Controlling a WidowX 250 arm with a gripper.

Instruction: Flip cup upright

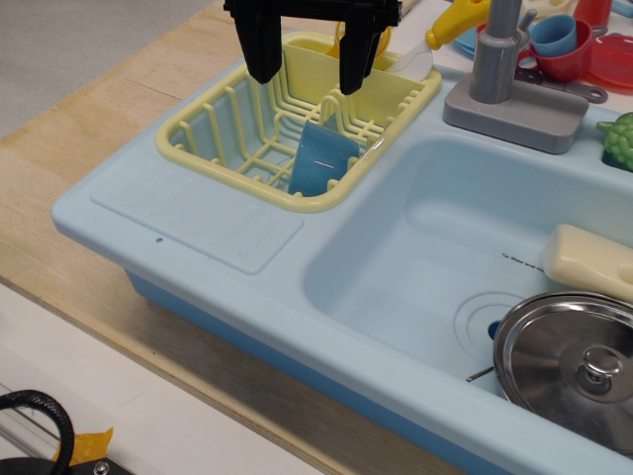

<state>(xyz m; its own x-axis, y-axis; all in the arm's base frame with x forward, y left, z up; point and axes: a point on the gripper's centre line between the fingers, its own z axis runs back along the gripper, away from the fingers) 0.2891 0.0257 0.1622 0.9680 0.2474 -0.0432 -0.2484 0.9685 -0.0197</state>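
Note:
The blue cup [321,160] sits inside the yellow dish rack [203,139], in its near right corner, leaning among the rack's bars. I cannot tell which end is up. My black gripper [309,85] hangs above the rack, just behind and over the cup. Its two fingers are spread wide, with nothing between them, and they do not touch the cup.
The rack rests on the left drainboard of a light-blue toy sink [188,213]. A grey faucet [502,69] stands behind the basin. A steel lid [574,366] and a cream object [588,262] lie in the basin. A small blue cup in a red bowl [559,45] is at the back right.

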